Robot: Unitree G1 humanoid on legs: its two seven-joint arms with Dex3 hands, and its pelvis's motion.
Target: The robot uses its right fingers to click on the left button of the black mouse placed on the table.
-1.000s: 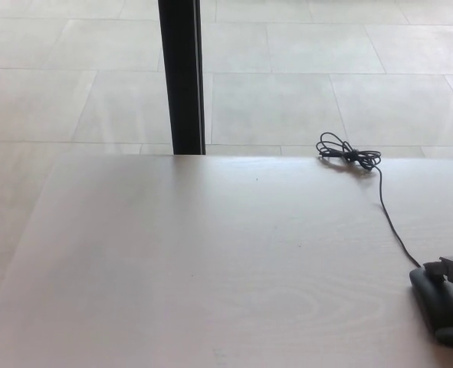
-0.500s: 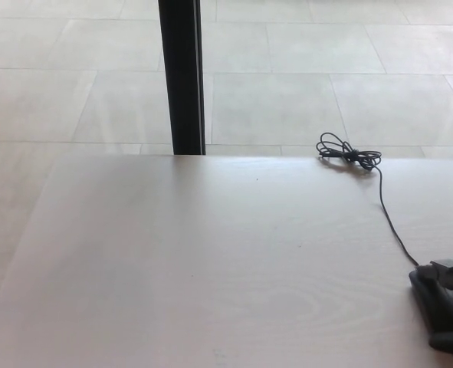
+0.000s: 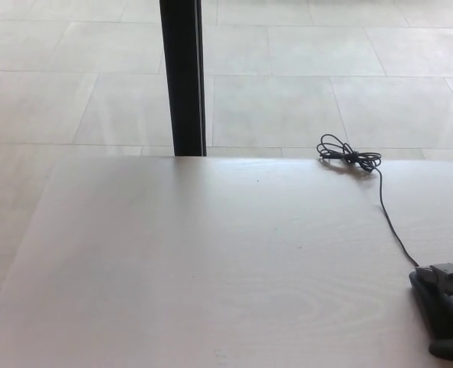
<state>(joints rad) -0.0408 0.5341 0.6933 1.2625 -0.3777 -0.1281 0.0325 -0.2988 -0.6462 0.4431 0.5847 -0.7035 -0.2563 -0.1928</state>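
Across the pale tabletop (image 3: 211, 261) you see the black mouse (image 3: 434, 305) at the right edge, cable (image 3: 385, 211) trailing back. Your right hand (image 3: 452, 287) rests over it; whether its fingers are closed, you cannot tell, nor whether the click is made.

My one view comes from my head, tilted down and forward over the pale worktop (image 3: 211, 261), close enough that its near edge runs out of sight. Past the worktop's far edge I face a tiled floor (image 3: 303, 92) and a black post (image 3: 182, 77).
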